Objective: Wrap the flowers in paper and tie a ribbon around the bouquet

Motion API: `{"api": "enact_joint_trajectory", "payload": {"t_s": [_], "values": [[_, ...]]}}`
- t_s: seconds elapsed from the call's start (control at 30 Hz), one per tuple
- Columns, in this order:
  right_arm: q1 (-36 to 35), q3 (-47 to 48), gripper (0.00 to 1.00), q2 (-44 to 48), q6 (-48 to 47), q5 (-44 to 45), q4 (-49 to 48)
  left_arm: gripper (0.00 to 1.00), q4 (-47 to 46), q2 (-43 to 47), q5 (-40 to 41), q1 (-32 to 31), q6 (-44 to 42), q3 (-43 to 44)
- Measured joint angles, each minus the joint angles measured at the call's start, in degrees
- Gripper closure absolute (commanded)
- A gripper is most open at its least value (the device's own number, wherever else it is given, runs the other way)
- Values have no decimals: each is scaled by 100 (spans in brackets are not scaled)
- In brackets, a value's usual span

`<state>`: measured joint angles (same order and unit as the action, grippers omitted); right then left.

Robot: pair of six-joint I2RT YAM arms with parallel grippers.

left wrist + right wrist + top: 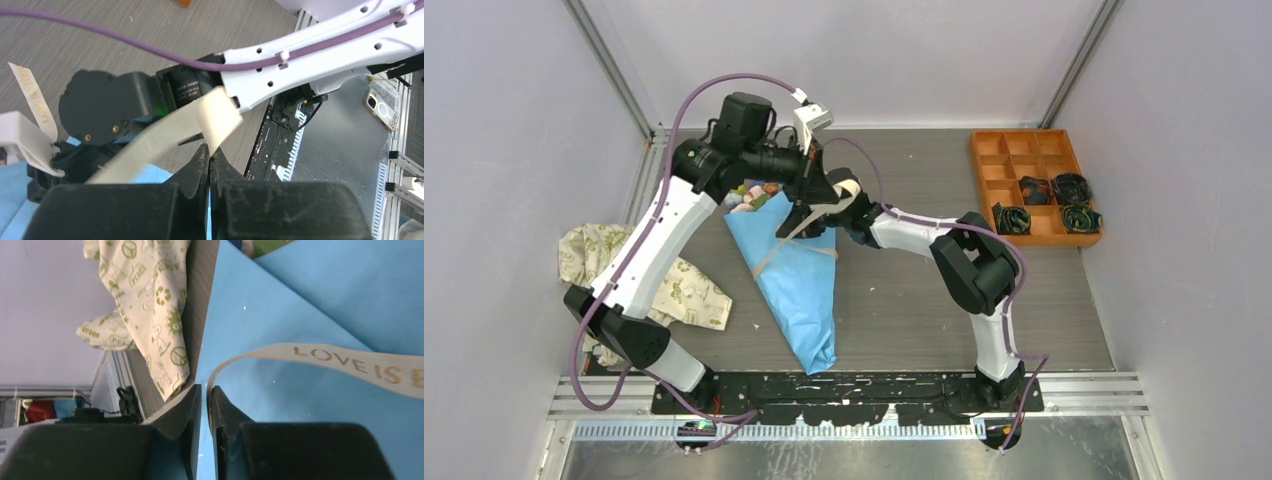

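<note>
On the counter (924, 300) the bouquet (802, 290) lay flat, its tip toward the arm bases and the flowers (752, 197) poking out at the far, wide end. We saw the ribbon (796, 252) running across the paper (280, 440) cone, with strands lifting off it toward the two hands above. Left hand (209, 152): jaws pressed fully together, and the beige band crossed right at the tips, pinched there by our reading. Right hand (204, 390): only a sliver between the jaws, and the lettered ribbon curled down into that sliver, so we called that a grip on the ribbon too. Both hands hung close together over the upper half of the cone. Off to the left, a printed cloth (674, 285) sat crumpled just beside the bouquet. Far right, well apart, an orange tray (1022, 134) held dark coils (1049, 205) in some of its compartments.
</note>
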<state>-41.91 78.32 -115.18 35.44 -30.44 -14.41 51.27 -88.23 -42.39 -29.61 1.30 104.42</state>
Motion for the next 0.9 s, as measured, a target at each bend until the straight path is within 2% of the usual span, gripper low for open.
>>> {"api": "enact_joint_trajectory", "payload": {"t_s": [0.07, 0.13, 0.33, 0.5, 0.73, 0.9], "values": [[-28, -9, 62, -153, -15, -214, -68, 100, -31, -70, 76, -39, 0, 17], [-63, -26, 55, -319, -26, -372, -83, 100, -101, -120, 166, -22, 28, 15], [-122, -529, 49, -402, -55, -426, -146, 100, -485, -520, 387, 286, 302, -22], [0, -1036, 36, -323, 9, -455, -184, 100, -686, -1054, 647, 588, 459, -42], [39, -1727, 33, -133, 168, -380, -1320, 100, -870, -1508, 772, 702, 848, -42], [-105, -1762, 33, -149, 409, 254, -2612, 100, -1182, -1749, 645, 702, 1381, -42]]}}
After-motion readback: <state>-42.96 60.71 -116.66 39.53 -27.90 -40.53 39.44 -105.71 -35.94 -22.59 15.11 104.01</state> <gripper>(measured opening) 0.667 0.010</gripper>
